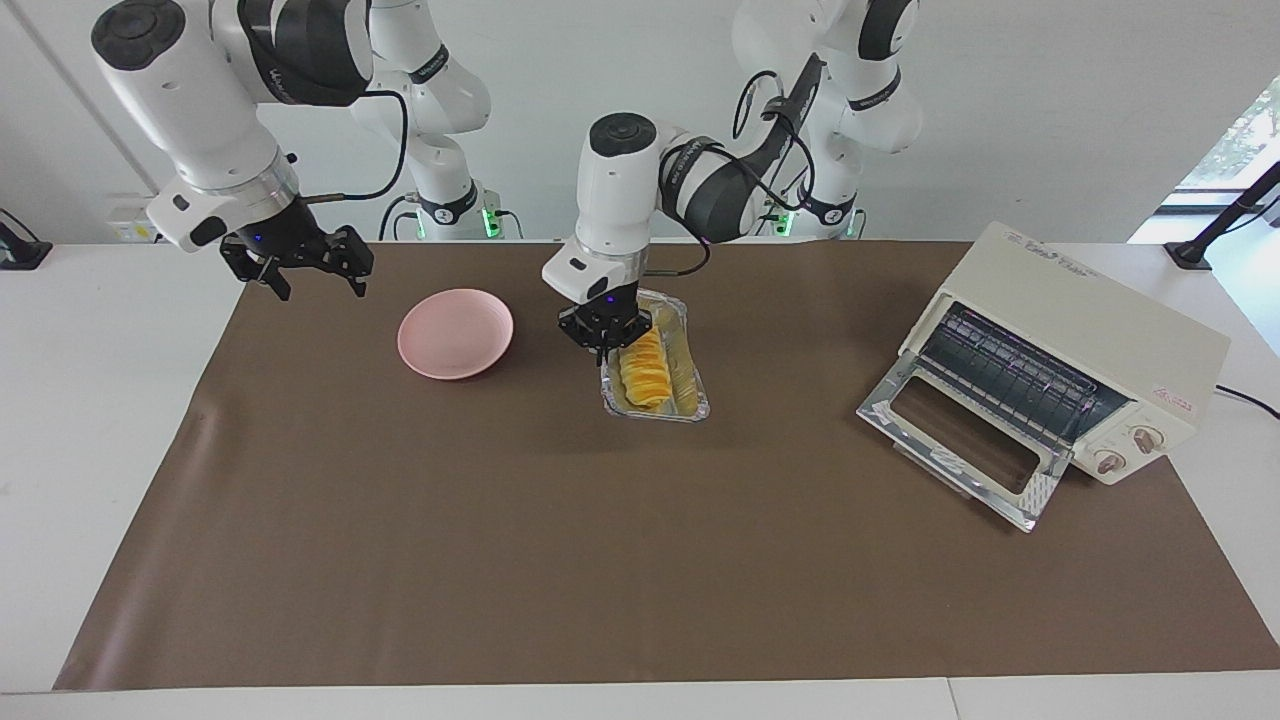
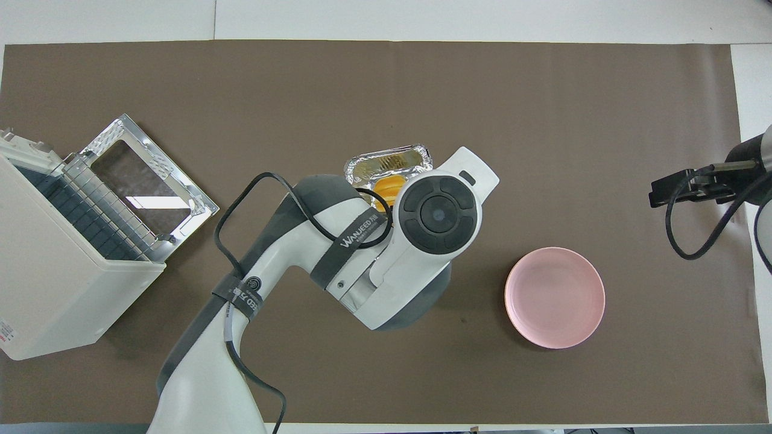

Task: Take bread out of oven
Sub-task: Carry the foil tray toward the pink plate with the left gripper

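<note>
Facing view: left gripper pinches the foil tray rim, bread inside, mid-mat, well away from the open, empty oven; right gripper waits spread over the mat's corner | Overhead view: arm hides most of bread; next, probably carry toward pink plate.

White surface under a brown mat, cream toaster oven at the left arm's end, door down, pink plate toward the right arm's end
</note>
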`<move>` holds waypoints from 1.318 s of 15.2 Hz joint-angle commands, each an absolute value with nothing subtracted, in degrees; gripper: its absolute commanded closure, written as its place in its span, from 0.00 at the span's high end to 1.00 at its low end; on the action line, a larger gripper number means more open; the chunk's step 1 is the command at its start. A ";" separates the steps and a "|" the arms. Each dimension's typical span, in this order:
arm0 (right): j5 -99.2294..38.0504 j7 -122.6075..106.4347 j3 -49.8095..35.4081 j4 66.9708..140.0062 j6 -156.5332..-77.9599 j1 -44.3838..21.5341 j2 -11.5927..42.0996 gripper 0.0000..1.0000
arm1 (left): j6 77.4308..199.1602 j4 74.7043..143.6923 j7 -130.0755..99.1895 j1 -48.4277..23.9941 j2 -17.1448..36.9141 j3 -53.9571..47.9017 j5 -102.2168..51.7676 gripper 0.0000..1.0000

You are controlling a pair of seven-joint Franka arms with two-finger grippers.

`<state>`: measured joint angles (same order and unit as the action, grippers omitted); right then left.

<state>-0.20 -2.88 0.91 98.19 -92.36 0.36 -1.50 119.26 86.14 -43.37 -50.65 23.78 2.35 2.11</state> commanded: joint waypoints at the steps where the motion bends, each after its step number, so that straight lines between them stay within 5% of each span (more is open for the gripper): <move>1: 0.88 -3.96 0.35 98.17 -91.76 1.05 -1.93 1.00 | 122.68 86.66 -39.74 -54.04 26.09 3.25 7.28 0.00; 11: 0.88 -3.96 0.35 98.17 -91.84 1.05 -1.93 1.00 | 119.18 79.20 -49.28 -57.83 36.55 3.78 11.34 0.00; 19: 0.88 -3.96 0.35 98.17 -91.76 1.05 -1.93 1.00 | 119.71 79.54 -57.12 -58.98 37.53 4.04 13.71 0.00; 20: 0.88 -3.96 0.35 98.17 -91.76 1.05 -1.93 1.00 | 119.79 79.37 -57.39 -58.71 37.53 4.04 13.97 0.59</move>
